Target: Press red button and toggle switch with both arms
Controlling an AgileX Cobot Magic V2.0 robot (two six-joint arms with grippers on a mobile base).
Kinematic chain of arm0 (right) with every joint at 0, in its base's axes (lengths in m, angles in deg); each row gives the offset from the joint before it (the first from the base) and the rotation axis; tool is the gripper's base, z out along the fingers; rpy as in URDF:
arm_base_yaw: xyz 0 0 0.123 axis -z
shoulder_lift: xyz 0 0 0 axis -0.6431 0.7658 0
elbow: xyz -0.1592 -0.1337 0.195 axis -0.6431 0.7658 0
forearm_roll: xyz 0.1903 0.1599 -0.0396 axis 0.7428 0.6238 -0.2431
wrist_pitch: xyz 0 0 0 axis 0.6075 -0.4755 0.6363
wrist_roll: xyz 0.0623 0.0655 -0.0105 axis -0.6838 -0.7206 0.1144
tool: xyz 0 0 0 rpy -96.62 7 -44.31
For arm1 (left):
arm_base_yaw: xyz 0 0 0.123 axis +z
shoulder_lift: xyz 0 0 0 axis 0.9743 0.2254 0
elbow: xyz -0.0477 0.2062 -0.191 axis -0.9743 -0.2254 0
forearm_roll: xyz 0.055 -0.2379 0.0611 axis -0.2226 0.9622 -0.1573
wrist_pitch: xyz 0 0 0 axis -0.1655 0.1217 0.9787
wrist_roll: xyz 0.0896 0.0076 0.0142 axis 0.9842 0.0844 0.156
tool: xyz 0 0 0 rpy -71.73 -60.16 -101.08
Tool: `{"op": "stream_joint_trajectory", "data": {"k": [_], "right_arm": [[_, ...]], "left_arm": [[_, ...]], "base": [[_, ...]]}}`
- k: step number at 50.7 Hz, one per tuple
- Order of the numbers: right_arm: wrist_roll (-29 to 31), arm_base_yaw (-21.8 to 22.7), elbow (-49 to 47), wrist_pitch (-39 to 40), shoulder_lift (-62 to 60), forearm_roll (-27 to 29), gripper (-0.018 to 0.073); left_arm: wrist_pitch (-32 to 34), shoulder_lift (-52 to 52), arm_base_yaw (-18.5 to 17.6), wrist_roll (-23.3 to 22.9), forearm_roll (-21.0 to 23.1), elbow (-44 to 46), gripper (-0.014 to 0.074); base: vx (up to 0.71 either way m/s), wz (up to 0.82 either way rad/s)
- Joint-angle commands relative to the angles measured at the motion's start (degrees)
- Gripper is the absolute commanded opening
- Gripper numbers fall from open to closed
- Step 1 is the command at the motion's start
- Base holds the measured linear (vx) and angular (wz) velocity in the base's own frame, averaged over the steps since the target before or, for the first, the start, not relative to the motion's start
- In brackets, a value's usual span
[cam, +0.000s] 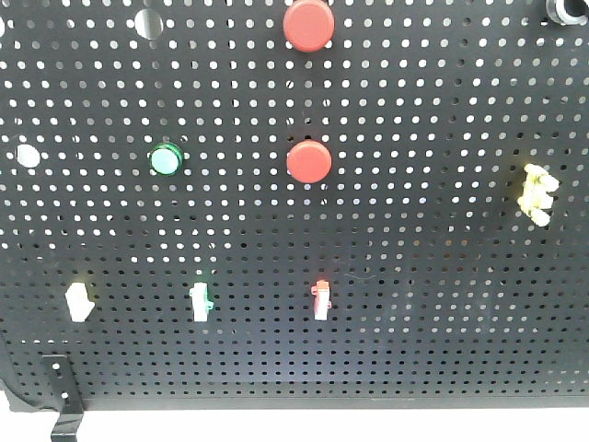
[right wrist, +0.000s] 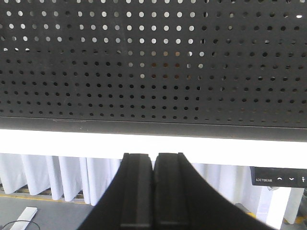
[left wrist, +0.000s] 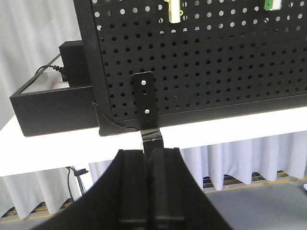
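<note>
Exterior front-facing view: a black pegboard (cam: 414, 304) fills the frame. Two red buttons sit on it, one at the top edge (cam: 308, 25) and a second red button (cam: 309, 161) below it near the middle. A green button (cam: 167, 159) lies to the left of the lower red one. Along the lower row stand three small switches: a white switch (cam: 77, 301) at the left, a green-tipped switch (cam: 200, 301) in the middle, and a red-tipped switch (cam: 320, 299) below the red buttons. A yellow clip (cam: 537, 192) is at the right edge. Neither arm appears here.

Left wrist-mounted view: the left pincer (left wrist: 148, 182) is clenched, fingers pressed together, below the board's lower left corner, just under a black bracket (left wrist: 146, 103). The board stands on a white surface (left wrist: 57, 148), with a black box (left wrist: 53, 108) to its left.

Right wrist-mounted view: the right pincer (right wrist: 153, 187) is also clenched, fingers meeting, below the board's bottom edge and the white surface. No buttons or switches show in this view.
</note>
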Motion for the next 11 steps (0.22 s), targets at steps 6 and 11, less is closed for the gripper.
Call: {"op": "stream_joint_trajectory", "data": {"k": [6, 11], "right_arm": [[0.4, 0.4, 0.7, 4.9, -1.0, -0.3, 0.0], [0.4, 0.4, 0.7, 4.9, -1.0, -0.3, 0.0]], "left_arm": [[4.3, -0.9, 0.0, -0.5, -0.1, -1.6, 0.0001], [4.3, -0.9, 0.0, -0.5, -0.1, -1.6, 0.0001]], "base": [[0.0, 0.0], [0.0, 0.0]]}}
